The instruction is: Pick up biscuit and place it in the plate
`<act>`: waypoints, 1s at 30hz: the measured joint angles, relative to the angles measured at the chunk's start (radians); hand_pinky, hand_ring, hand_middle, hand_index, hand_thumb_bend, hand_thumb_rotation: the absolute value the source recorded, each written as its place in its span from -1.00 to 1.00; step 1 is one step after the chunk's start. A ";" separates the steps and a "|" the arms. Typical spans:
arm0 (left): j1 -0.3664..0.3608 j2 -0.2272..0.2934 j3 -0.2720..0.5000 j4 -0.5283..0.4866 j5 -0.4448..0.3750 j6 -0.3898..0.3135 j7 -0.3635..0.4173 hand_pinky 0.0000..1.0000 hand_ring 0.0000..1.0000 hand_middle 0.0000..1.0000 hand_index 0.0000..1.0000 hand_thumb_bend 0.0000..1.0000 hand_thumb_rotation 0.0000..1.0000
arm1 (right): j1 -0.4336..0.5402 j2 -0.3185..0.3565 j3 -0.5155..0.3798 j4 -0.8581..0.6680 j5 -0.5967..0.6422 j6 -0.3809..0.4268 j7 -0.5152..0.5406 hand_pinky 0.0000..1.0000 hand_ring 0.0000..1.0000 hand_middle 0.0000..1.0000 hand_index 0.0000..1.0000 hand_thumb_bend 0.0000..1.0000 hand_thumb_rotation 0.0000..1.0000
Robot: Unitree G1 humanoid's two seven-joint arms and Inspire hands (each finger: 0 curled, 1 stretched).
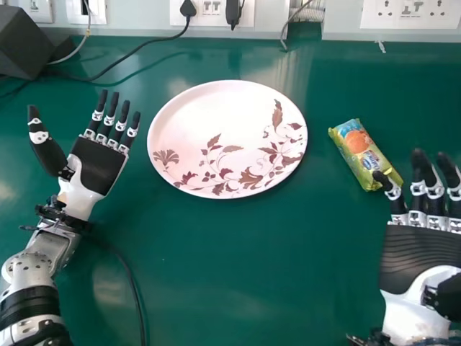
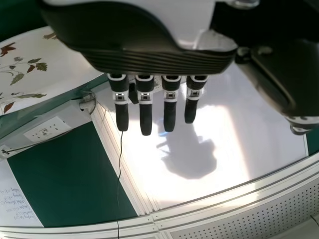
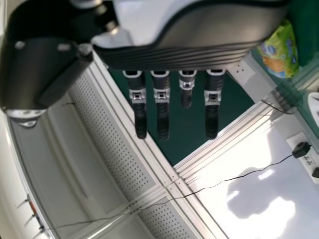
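We see the biscuit packet (image 1: 364,153) at right of the plate (image 1: 223,108); its long axis slants away from the plate, nearer end toward the right hand (image 1: 418,259), the closer one, which is open, fingers nearly straight, holding nothing. Left of the plate, the left hand (image 1: 99,164) is open, empty.

The robot is showing 2 hands in the head view: 1 left hand (image 1: 95,164) and 1 right hand (image 1: 418,256). Just 1 plate (image 1: 191,119) is lying on 1 table (image 1: 230,267), and biscuit packets are numbering 1 as well, the 1 biscuit packet (image 1: 362,153) lying there too. Dark boxes are coming to 1, this dark box (image 1: 21,40) sitting at the view's left. Along the wall, 4 socket plates (image 1: 212,9) are showing and 2 plugs (image 1: 188,9) are sticking out. At least 4 cables (image 1: 124,59) are running about.
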 measured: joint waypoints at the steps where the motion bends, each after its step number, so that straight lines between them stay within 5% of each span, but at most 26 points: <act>1: 0.000 0.000 0.000 0.001 0.000 0.000 0.000 0.60 0.69 0.79 0.91 0.94 0.20 | 0.000 0.000 0.000 0.004 0.007 0.000 0.002 0.28 0.46 0.55 0.51 0.95 0.63; 19: -0.046 0.020 0.005 0.079 0.023 -0.029 -0.018 0.56 0.71 0.85 0.97 0.90 0.19 | -0.030 -0.003 -0.027 0.062 0.186 0.045 0.128 0.37 0.51 0.57 0.52 0.96 0.58; 23: -0.056 0.021 0.005 0.092 0.027 -0.033 -0.024 0.54 0.67 0.82 0.91 0.99 0.33 | -0.030 0.000 -0.043 0.062 0.122 0.037 0.100 0.42 0.53 0.59 0.53 0.96 0.59; 30: -0.068 0.022 0.005 0.112 0.032 -0.054 -0.042 0.93 0.78 0.86 0.93 1.00 0.48 | -0.028 0.002 -0.047 0.034 -0.016 -0.003 0.008 0.58 0.65 0.67 0.58 0.96 0.63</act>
